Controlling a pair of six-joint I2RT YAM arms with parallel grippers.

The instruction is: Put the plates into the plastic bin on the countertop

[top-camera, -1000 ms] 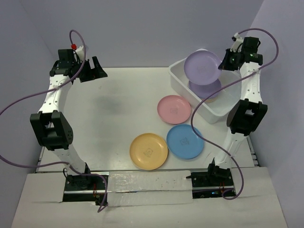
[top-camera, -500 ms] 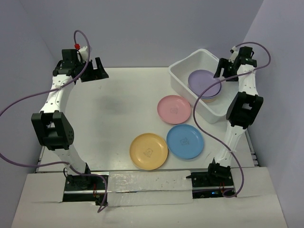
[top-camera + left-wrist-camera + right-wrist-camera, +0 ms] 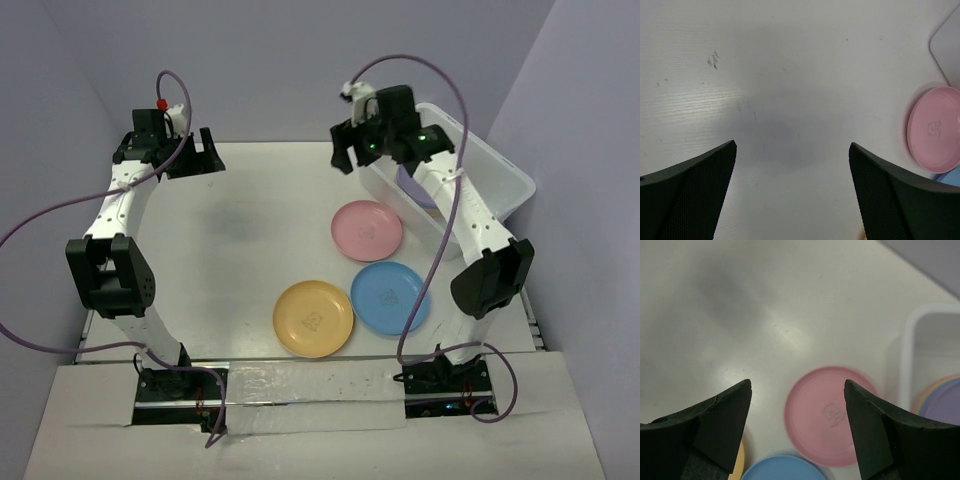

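Note:
Three plates lie on the white countertop (image 3: 250, 230): pink (image 3: 367, 230), blue (image 3: 390, 297) and yellow (image 3: 313, 318). The translucent plastic bin (image 3: 490, 150) stands at the back right. A purple plate (image 3: 418, 188) inside it is partly hidden by my right arm. My right gripper (image 3: 355, 152) hangs open and empty above the table, left of the bin. In the right wrist view the gripper (image 3: 797, 381) is over the pink plate (image 3: 830, 415), with stacked plates (image 3: 940, 400) inside the bin (image 3: 906, 350). My left gripper (image 3: 195, 152) is open and empty at the back left.
The left wrist view has the open gripper (image 3: 792, 144) over bare table, with the pink plate (image 3: 935, 130) and a corner of the bin (image 3: 947, 45) at the right edge. Purple cables loop from both arms. Walls close in the back and both sides.
My right gripper let the purple plate drop into the bin, opened, and swung left out of the bin to above the table. The bin's far end is no longer hidden by my right arm. The left arm barely moved.

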